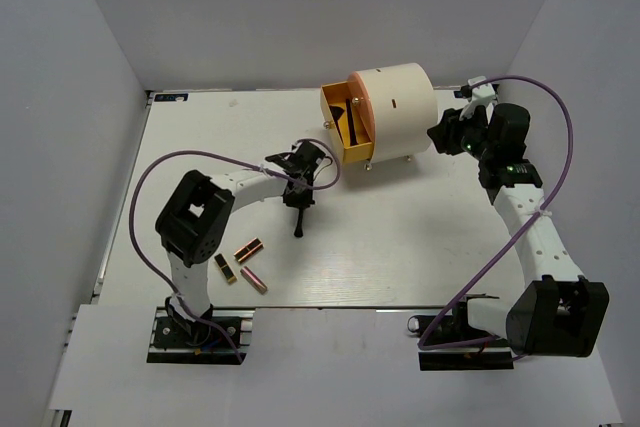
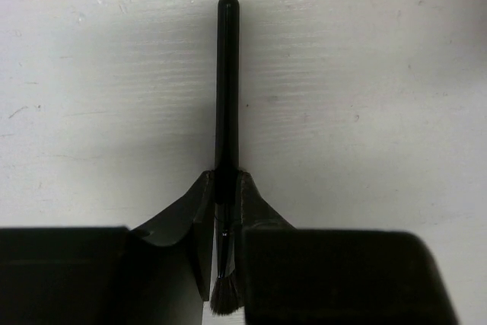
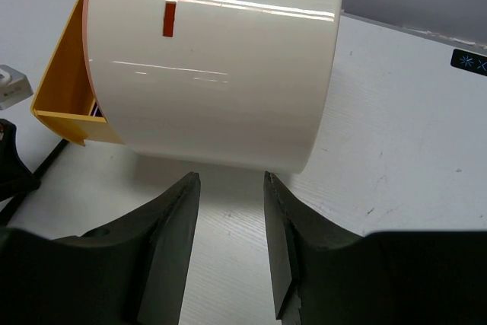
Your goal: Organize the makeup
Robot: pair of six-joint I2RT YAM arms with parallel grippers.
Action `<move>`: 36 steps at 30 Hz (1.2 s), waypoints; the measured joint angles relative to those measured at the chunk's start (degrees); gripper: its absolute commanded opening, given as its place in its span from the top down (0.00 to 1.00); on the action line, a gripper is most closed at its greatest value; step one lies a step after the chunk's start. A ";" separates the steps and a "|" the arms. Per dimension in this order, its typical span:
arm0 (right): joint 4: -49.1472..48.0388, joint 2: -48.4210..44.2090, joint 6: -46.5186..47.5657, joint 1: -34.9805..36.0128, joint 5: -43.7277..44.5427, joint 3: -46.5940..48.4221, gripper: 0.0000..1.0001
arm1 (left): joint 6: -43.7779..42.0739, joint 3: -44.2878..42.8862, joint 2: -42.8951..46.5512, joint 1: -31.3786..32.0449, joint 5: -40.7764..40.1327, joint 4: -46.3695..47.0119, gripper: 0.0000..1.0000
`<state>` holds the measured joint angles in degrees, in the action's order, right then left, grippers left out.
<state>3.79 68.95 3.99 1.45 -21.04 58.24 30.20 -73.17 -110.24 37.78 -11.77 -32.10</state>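
Observation:
My left gripper (image 1: 300, 191) is shut on a thin black makeup brush (image 1: 299, 219), low over the table in front of the drawer. In the left wrist view the fingertips (image 2: 205, 188) pinch the brush (image 2: 227, 81) near its bristle end, with the handle pointing away. Three short lipstick tubes lie near the left arm: one black and gold (image 1: 249, 249), another black and gold (image 1: 226, 268), one pink (image 1: 254, 280). Two dark brushes lie in the open orange drawer (image 1: 343, 127). My right gripper (image 1: 438, 135) is open and empty beside the cream cylinder (image 3: 221, 58).
The cream cylinder (image 1: 395, 107) stands at the back middle with its orange drawer pulled out to the left; the drawer also shows in the right wrist view (image 3: 65, 93). Grey walls enclose the table on three sides.

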 measured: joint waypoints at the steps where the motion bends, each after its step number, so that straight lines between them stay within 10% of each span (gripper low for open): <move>1: 0.00 0.00 0.00 0.00 0.00 0.00 0.55 | 0.09 0.59 0.44 -0.09 0.22 0.50 0.93; 17: 0.37 -0.11 0.02 -0.37 0.04 -1.07 0.55 | -0.33 -9.75 22.34 -0.66 13.99 2.86 0.99; 36: 0.33 -1.95 0.07 -0.37 0.13 -1.90 0.55 | 15.04 -29.44 -2.01 -4.87 6.12 19.12 0.99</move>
<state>4.12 67.00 4.05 1.08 -20.91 56.34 45.23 -102.61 -112.25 32.91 -5.65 -12.97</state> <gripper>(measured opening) 0.452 0.221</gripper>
